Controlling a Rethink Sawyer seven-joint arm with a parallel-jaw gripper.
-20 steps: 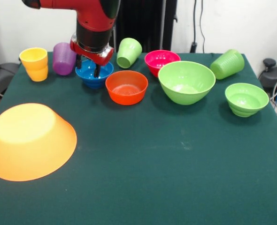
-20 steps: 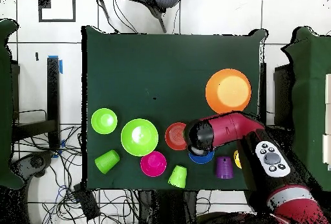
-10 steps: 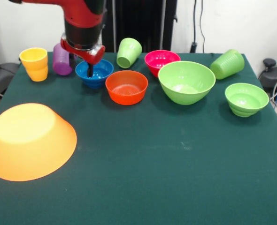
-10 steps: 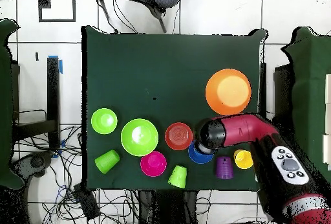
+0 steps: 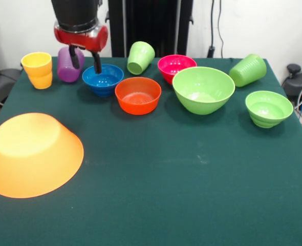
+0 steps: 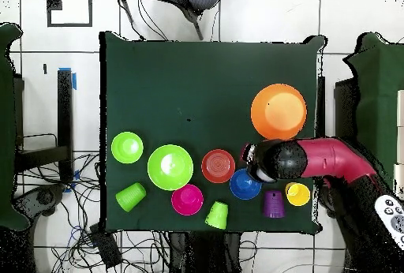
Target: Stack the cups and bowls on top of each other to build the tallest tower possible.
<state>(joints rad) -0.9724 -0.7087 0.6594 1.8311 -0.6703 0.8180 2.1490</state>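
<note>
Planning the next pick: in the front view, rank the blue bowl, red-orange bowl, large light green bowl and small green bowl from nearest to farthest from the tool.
1. Blue bowl, just beside the tool.
2. Red-orange bowl, next along.
3. Large light green bowl, past centre.
4. Small green bowl, far right edge.

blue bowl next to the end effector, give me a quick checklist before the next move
1. End effector open and empty: ok, its two fingers stand apart with nothing between them.
2. Blue bowl upright on the table: ok.
3. Blue bowl free of its neighbours: not ok, a gap shows to the purple cup but barely any to the red-orange bowl.
4. End effector lined up over the blue bowl: not ok, it hangs between the bowl's rim and the purple cup.
5. Base ready: ok, the huge orange bowl lies upside down with nothing on it.
6. Cups standing: not ok, both light green cups lie tipped over.
</note>
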